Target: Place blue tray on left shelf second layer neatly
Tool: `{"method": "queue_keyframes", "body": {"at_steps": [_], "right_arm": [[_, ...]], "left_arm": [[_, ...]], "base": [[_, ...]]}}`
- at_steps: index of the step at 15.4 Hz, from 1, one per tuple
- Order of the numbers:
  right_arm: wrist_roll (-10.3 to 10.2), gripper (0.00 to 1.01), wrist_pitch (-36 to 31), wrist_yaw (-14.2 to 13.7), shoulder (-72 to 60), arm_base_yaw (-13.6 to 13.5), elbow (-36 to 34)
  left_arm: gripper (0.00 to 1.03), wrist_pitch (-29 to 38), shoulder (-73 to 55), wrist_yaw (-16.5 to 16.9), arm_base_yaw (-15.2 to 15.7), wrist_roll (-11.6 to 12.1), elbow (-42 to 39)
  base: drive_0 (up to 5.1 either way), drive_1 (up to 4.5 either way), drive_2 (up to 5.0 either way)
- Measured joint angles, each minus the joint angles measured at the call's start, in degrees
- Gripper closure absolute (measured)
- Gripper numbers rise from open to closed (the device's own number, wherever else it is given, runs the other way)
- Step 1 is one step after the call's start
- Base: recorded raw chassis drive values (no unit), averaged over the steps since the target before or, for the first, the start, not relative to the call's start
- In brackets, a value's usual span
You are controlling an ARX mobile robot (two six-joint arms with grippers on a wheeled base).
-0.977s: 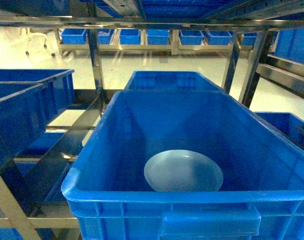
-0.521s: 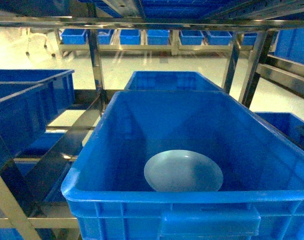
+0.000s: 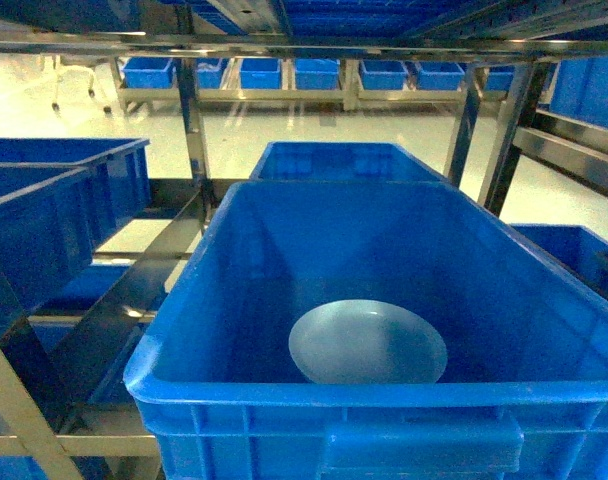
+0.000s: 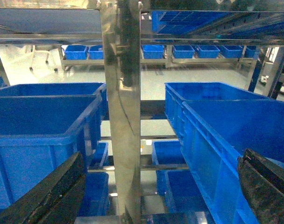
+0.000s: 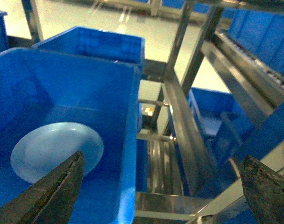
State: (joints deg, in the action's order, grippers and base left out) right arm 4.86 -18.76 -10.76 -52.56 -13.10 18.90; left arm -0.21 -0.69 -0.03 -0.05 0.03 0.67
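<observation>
Lying flat on the floor of the near crate [image 3: 234, 300], the blue tray [image 3: 368, 342] looks light, stiff, slick — best pinched at its raised rim. Both the left gripper [image 4: 156, 186] and right gripper [image 5: 160, 186] gape, empty.

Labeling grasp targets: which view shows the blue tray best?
Head view: the whole blue tray lies flat on the floor of the near crate. The right wrist view shows it too, partly cut by an end effector finger. The left wrist view doesn't show it.
</observation>
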Motion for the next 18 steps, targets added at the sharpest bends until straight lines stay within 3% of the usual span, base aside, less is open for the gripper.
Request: {"method": "queue_keyframes", "body": {"at_steps": [2, 3, 4, 5, 11, 18], "right_arm": [[1.2, 0.03, 5.4, -5.0, 11.3, -0.1, -4.0], [0.6, 0.03, 17.0, -8.2, 24.9, 0.3, -5.7], [-2.0, 0.03, 28.3, 4.0, 40.9, 14.8, -5.7], [-3.6, 0.19, 21.1, 10.4, 44.8, 13.2, -8.6], [-4.4, 0.98, 19.6, 10.8, 48.6, 13.1, -14.1], [-4.8, 0.99, 19.3, 10.6, 52.2, 13.1, -18.0]], "left_arm": [[0.05, 0.0, 0.0, 0.0, 0.0, 0.0, 0.0], [0.05, 0.0, 0.0, 0.0, 0.0, 0.0, 0.0], [0.05, 0.0, 0.0, 0.0, 0.0, 0.0, 0.0], [0.05, 0.0, 0.0, 0.0, 0.0, 0.0, 0.0], [0.05, 0.0, 0.0, 0.0, 0.0, 0.0, 0.0], [0.05, 0.0, 0.0, -0.1, 0.0, 0.0, 0.0]], "base": [[0.0, 0.00, 0.0], [0.0, 0.00, 0.0], [0.0, 0.00, 0.0], [0.0, 0.00, 0.0], [0.0, 0.00, 0.0], [0.0, 0.00, 0.0]]}}
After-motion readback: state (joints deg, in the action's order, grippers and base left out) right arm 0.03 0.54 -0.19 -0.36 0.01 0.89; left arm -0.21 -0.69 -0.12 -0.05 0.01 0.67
